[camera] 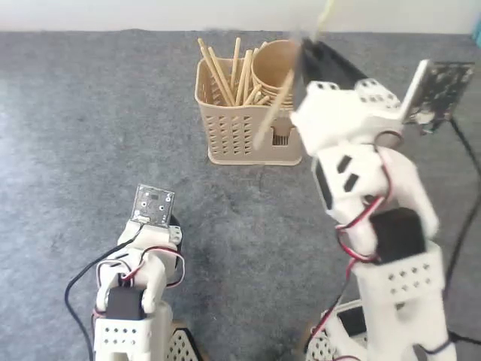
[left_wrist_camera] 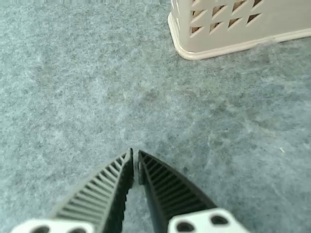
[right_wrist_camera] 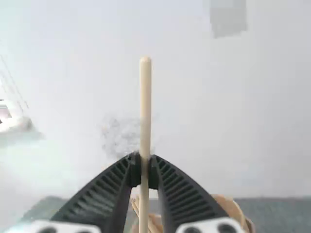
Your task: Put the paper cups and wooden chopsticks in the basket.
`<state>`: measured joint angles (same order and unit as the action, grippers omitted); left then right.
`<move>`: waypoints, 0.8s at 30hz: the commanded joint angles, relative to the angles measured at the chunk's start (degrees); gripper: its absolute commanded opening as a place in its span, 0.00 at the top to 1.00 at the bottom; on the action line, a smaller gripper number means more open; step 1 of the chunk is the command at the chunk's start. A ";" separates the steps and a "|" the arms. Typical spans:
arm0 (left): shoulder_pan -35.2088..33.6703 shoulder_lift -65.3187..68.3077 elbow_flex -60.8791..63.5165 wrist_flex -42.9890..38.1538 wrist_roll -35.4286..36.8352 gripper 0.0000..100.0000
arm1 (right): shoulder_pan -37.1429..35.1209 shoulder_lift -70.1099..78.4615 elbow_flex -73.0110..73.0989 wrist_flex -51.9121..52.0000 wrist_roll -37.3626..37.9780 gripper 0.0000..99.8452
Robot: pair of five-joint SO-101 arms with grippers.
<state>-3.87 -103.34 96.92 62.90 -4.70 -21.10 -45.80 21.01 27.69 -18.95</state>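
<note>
Table: grey felt surface (camera: 90,135), seen from the high view.

Basket (camera: 248,124): beige, slotted walls, set upright at 12 o'clock from table centre. Its lower corner is also seen from the left wrist view, standing on the felt well apart from the left gripper.

Wooden chopsticks (camera: 225,71): a bundle is stood on end in the basket's 9 o'clock half, fanned and leaning. Tips rise above the rim.

Paper cup (camera: 274,64): brown, seated mouth-up in the basket's 3 o'clock half, just beside the bundle.

Right gripper (right_wrist_camera: 144,165): closed around a single chopstick (right_wrist_camera: 145,107), which is pinched between the ribbed black jaws and passes through them on both sides. In the high view this arm is raised at 3 o'clock of the basket, with the held stick slanted from 1 o'clock down to 7 o'clock across the cup side of the basket. Whether its lower end is inside the basket cannot be told.

Left gripper (left_wrist_camera: 135,160): jaws drawn together to a thin slit, nothing held, pointed down at bare felt. Its arm (camera: 143,286) is folded at 7 o'clock of the table, well apart from the basket.
</note>
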 commanded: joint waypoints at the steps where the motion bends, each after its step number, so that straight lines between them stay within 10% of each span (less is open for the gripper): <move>1: 0.26 -1.05 -0.40 1.58 -0.18 0.99 | -1.89 3.30 1.23 -16.92 -0.62 0.99; 24: -0.18 -0.97 -0.40 9.41 -0.26 0.99 | -2.42 41.54 -16.97 -20.09 11.34 0.97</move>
<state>-3.87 -103.34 96.92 72.04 -4.70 -22.68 -3.08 7.91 4.75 -11.56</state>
